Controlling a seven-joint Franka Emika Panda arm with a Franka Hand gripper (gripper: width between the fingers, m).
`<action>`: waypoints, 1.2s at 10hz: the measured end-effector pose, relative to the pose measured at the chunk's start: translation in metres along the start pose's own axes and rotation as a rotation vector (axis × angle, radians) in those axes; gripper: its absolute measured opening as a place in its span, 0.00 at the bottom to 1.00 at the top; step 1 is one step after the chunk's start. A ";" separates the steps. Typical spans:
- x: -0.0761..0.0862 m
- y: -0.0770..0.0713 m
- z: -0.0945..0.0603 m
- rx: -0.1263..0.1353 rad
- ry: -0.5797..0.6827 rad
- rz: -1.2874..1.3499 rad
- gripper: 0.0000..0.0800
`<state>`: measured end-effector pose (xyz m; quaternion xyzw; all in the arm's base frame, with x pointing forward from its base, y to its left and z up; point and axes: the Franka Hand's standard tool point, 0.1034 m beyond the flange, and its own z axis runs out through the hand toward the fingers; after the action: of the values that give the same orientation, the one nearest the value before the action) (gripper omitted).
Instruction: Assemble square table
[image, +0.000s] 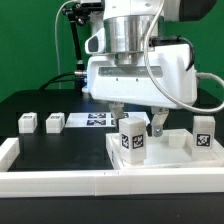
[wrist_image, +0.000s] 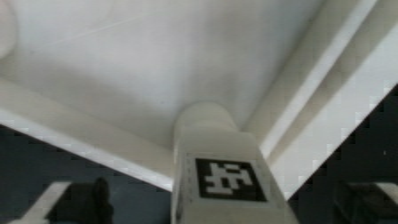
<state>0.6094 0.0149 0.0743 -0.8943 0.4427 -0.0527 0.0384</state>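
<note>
The square table's top (image: 170, 158) lies flat at the exterior view's lower right, a white slab with a raised rim. One white tagged leg (image: 132, 140) stands upright on its near left corner, and another leg (image: 203, 135) stands at its right side. My gripper (image: 139, 122) hangs over the first leg, open, with a finger on either side and a gap to each. In the wrist view that leg (wrist_image: 222, 165) rises between the dark fingers (wrist_image: 80, 200), with the top's inner surface (wrist_image: 125, 80) behind it. Two loose legs (image: 27, 122) (image: 54, 122) rest on the black table at the left.
The marker board (image: 95, 120) lies flat behind the gripper, between the loose legs and the table top. White border bars run along the front (image: 60, 182) and the left edge (image: 8, 150) of the work area. A black stand with cables (image: 75, 40) is at the back.
</note>
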 end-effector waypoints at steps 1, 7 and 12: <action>0.000 -0.001 -0.001 -0.001 0.000 -0.106 0.80; 0.001 0.000 -0.002 -0.013 -0.033 -0.660 0.81; 0.003 0.003 -0.002 -0.043 -0.054 -1.034 0.81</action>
<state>0.6084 0.0108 0.0756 -0.9978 -0.0571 -0.0326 0.0001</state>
